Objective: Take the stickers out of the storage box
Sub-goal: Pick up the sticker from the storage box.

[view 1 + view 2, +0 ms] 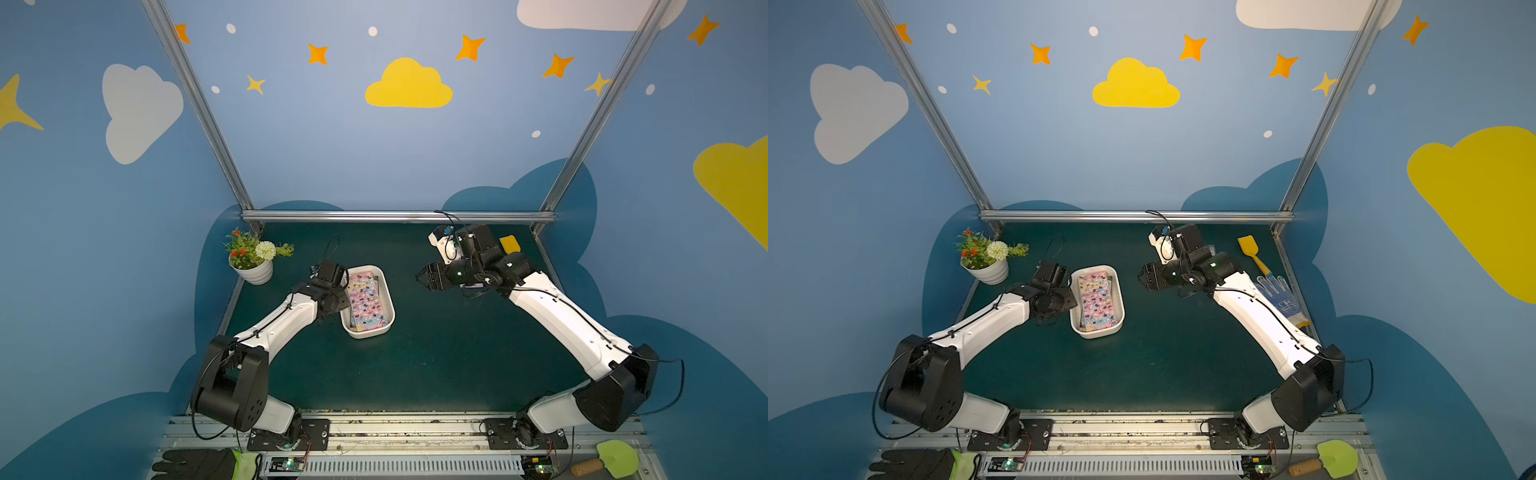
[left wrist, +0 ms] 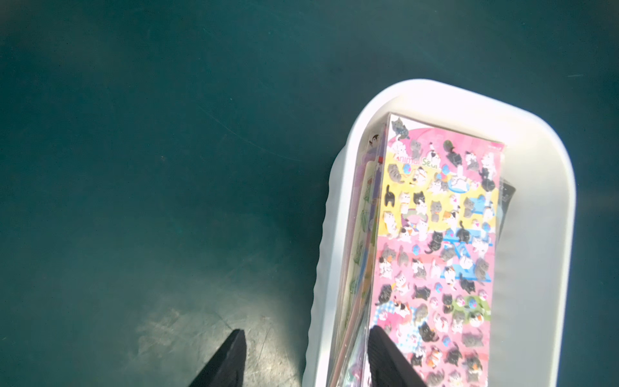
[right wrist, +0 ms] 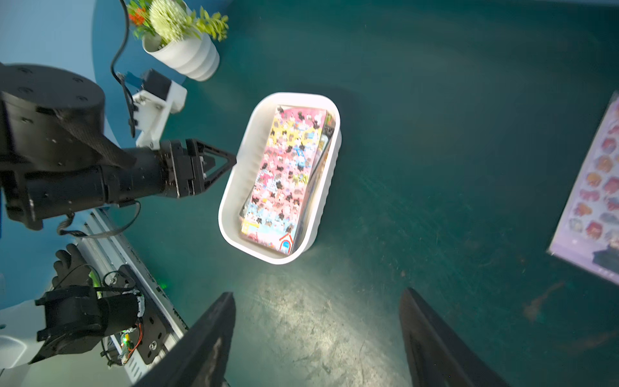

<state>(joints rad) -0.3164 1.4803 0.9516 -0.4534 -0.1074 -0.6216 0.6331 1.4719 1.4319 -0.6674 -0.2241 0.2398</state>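
Many long, glossy stickers (image 1: 365,301) lie stacked flat in the storage box (image 1: 368,335), a shallow white tray on the left half of a dark green table (image 1: 415,365). The top sheet is pink and yellow and crowded with tiny cartoon cats. The edges of other sheets show beneath it along one long side.

The left gripper (image 2: 306,331) is released and holds nothing. Its jaws stand apart astride the box's long wall on its own arm's side, one finger outside above the table and the other inside above the top sheet.

The step appears to be a grip on the box's wall to steady it. The sheets look thin and slick, so catching a raised edge near the wall should work better than pressing on the flat face. The box looks light and may slide or lift with the sheets.

The right gripper (image 3: 318,293), also released and empty, hovers well apart from the box on its far side and could take out the sheets. A purple sheet (image 3: 596,201) lies on the table at the edge of the right wrist view.

A white flower pot (image 1: 253,268) stands in the far left corner. A yellow spatula (image 1: 1252,253) and a blue-dotted glove (image 1: 1281,297) lie behind the right arm. No object lies between either gripper and the box.
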